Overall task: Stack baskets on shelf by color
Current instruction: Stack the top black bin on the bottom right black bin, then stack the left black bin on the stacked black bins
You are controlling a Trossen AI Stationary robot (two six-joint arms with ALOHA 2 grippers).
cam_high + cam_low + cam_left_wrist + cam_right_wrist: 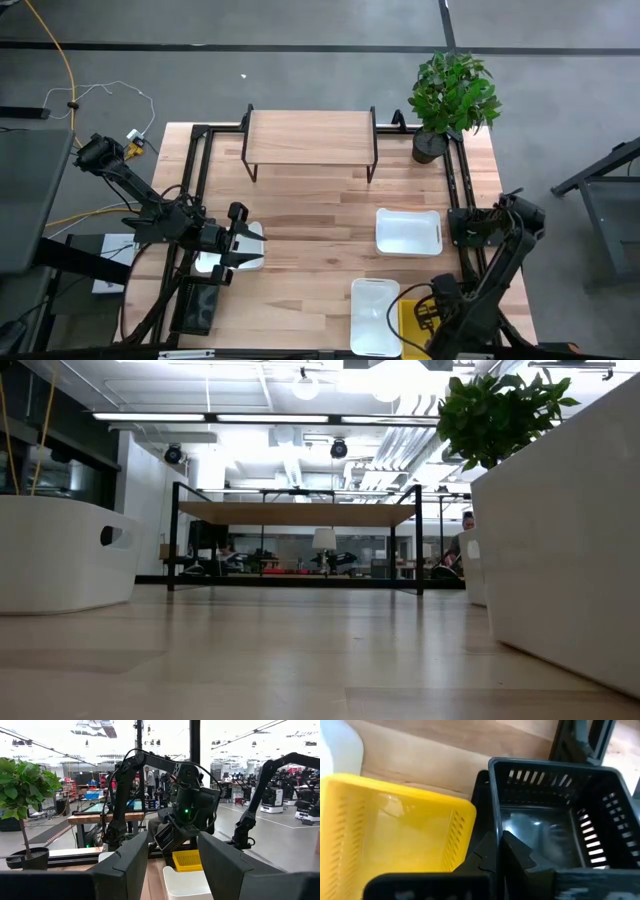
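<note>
**Reaching for a white basket at the table's left edge**

Hovering over the left side of the table (320, 200), my left gripper (238, 243) stands with its fingers (125, 867) partly open, holding nothing. A white basket (60, 555) sits on the wood right beneath it, near the left edge. How its long side lies I cannot tell, since my arm covers part of it.

The shelf (310, 135) stands at the far edge, its long side running along that edge, its top bare. From my left gripper it lies farther away and toward the table's middle, with open wood between. My left arm is the nearer one for this basket, I judge.

Two more white baskets wait on the right half: one (408, 230) by the right edge, one (375, 315) at the near edge. My right gripper (502, 855) hangs low at the near right corner, at the rim of a black basket, beside a yellow basket (390, 827); whether it grips anything I cannot tell.

A potted plant (452, 95) at the far right corner crowds the shelf's right end, so the left end offers freer room.
</note>
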